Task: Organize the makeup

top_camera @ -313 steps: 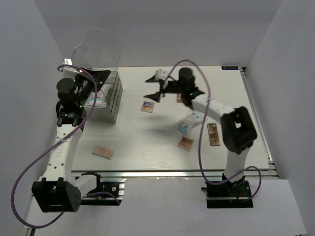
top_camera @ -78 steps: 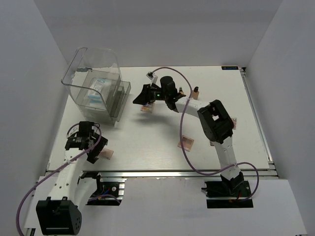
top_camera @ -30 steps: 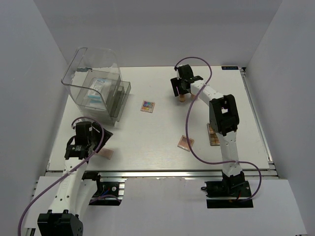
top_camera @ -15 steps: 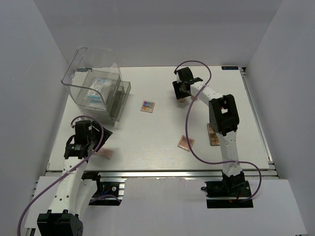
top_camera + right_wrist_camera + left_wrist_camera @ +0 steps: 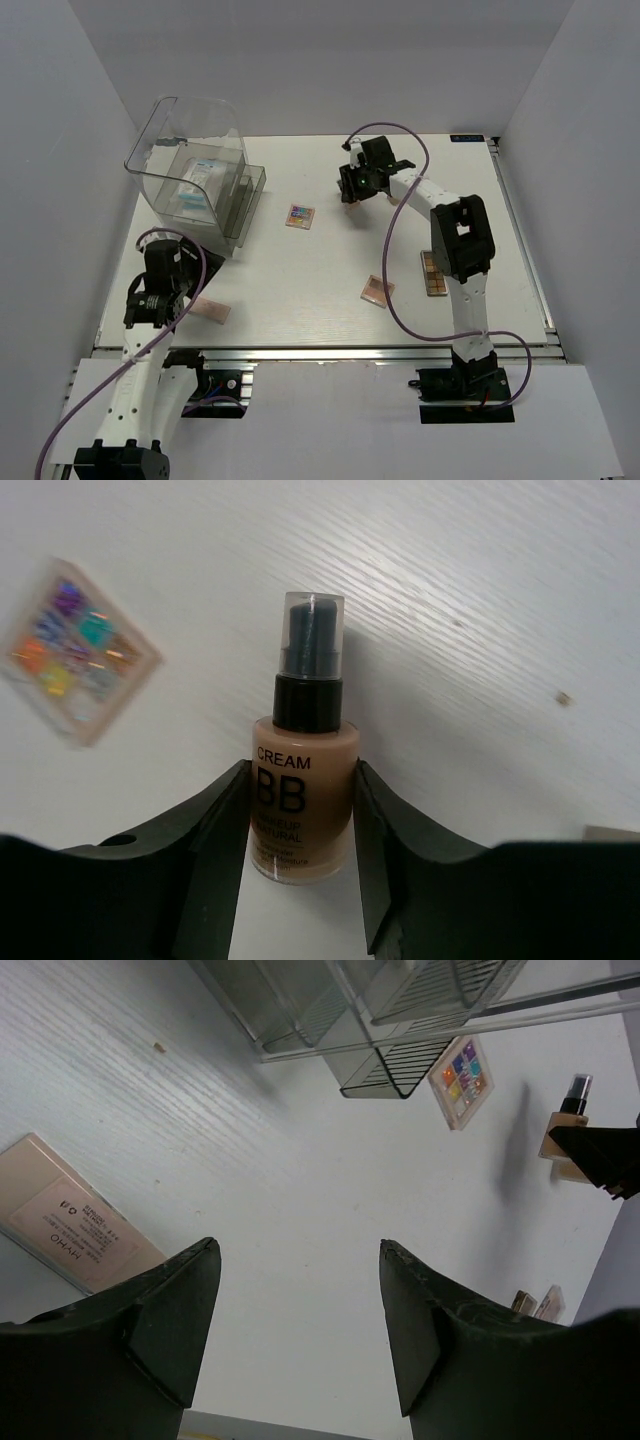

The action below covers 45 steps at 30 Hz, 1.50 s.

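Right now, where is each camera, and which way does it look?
Top external: above and behind, looking down on the table; left arm and right arm show.
Left wrist: low, front-left, looking across toward the clear bin; open left gripper shows.
Right wrist: close on the BB cream bottle; right gripper clamps it.
Shared: all three see the colourful palette.

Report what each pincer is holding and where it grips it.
The right pincer grips the cream bottle by its beige body, pressed from both sides below the dark neck. The left pincer is open and holds nothing.
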Tool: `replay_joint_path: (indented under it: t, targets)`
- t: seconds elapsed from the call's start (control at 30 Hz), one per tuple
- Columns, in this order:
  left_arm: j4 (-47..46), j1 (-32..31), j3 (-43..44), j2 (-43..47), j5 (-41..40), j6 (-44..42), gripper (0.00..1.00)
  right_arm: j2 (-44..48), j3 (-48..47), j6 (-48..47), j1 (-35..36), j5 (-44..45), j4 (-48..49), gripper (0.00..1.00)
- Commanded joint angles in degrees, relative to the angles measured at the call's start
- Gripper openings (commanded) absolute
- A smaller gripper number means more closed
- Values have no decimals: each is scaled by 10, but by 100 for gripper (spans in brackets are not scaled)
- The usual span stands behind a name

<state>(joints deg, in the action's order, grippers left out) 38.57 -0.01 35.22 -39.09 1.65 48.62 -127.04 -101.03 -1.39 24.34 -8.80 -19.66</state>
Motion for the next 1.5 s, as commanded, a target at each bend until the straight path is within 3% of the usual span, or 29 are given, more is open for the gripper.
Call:
replay_joint_path:
  t: [0.0,0.1,0.23,0.47,0.7,1.2,1.27,1.47]
  targets:
    - [1,-2,28,18,-9,-9,74,63,-28,86,14,-117,78,0]
    - [2,-2,34,28,-30,-8,74,69,-29,185,26,-169,123,0]
    - [13,-2,42,41,-41,-7,74,69,-13,405,68,-176,220,0]
    - [48,-1,65,56,-58,-6,74,15,-79,569,138,-109,305,0]
    - [100,-1,96,70,-75,-13,74,-65,-192,614,171,-59,319,0]
    - [107,-1,120,59,-80,-19,75,-103,-181,602,185,-9,330,0]
    - [109,-2,123,55,-81,-23,74,-106,-181,598,188,-7,330,4]
    - [122,-2,136,60,-88,-27,74,-115,-175,596,191,0,330,31]
